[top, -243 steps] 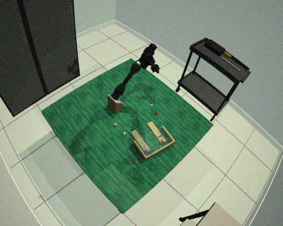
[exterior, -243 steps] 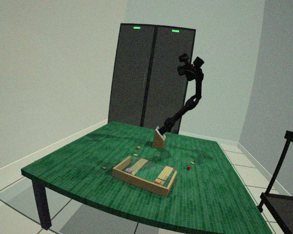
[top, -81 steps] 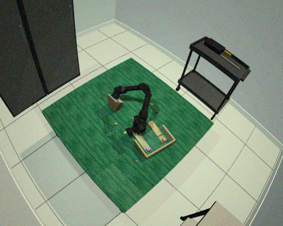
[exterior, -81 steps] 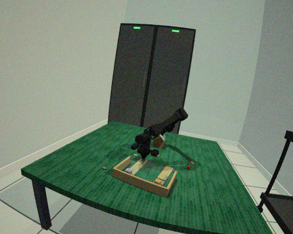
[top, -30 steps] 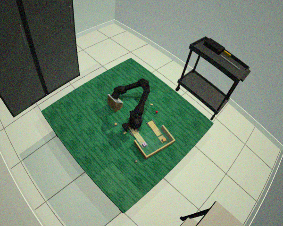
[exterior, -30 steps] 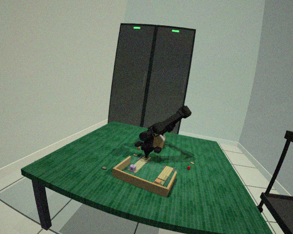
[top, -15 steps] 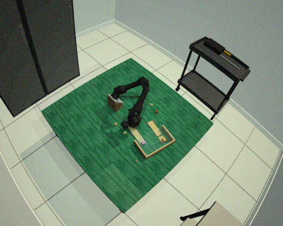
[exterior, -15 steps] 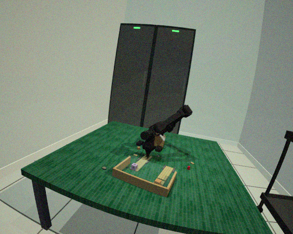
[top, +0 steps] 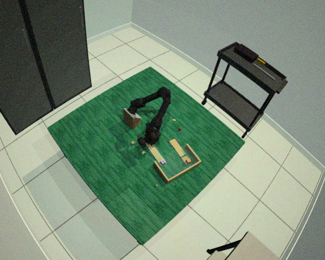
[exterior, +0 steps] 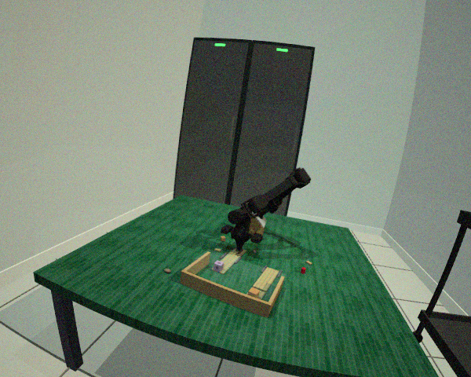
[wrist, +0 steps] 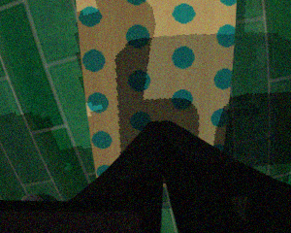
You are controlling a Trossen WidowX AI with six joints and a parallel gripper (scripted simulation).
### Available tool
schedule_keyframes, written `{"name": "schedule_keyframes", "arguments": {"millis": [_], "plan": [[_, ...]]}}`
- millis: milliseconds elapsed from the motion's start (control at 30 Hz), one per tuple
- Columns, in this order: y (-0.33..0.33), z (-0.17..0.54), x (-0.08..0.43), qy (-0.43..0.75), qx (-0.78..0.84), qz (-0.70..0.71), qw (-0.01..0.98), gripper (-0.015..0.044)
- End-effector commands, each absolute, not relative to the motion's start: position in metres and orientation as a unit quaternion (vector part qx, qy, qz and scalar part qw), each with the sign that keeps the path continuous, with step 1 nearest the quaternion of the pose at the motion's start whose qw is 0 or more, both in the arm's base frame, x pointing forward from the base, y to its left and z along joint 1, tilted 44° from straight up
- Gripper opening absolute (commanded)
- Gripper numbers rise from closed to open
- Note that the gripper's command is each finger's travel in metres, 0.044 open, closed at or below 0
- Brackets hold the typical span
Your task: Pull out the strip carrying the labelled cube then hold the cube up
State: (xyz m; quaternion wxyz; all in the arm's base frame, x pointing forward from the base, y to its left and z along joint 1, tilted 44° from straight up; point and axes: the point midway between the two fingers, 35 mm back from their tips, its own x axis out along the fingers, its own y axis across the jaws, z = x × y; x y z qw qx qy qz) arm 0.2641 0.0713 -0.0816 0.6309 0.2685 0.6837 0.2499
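Note:
A tan strip with teal dots point(top: 155, 151) point(exterior: 230, 261) point(wrist: 204, 53) lies on the table. The pale purple labelled cube point(top: 162, 162) point(exterior: 217, 265) sits on its far end, by the open side of the wooden frame. My gripper point(top: 148, 143) point(exterior: 239, 249) point(wrist: 159, 131) is shut and empty, its tips down at the strip's near end; whether they touch it is hidden. A second tan strip point(top: 176, 147) point(exterior: 267, 279) lies to the right, with a crosswise break before the short end piece. An orange cube point(top: 188, 160) point(exterior: 253, 290) is at that end.
The low wooden frame point(top: 182, 172) point(exterior: 224, 293) surrounds the strips' far ends on three sides. A red cylinder point(top: 180, 128) point(exterior: 303, 270) and small tan blocks, one an orange-tan block point(top: 132, 142) point(exterior: 222, 238), lie around. A grey-brown stone point(top: 156, 185) point(exterior: 167, 270) lies outside the frame.

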Motion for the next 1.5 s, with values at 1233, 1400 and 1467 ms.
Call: {"name": "schedule_keyframes", "arguments": {"millis": [1233,1400,1467], "plan": [[0.073,-0.078,0.195,0.693,0.267,0.251,0.622,0.0000],[0.073,-0.077,0.188,0.693,0.267,0.250,0.621,0.0000],[0.073,-0.077,0.185,0.693,0.267,0.250,0.621,0.0000]]}}
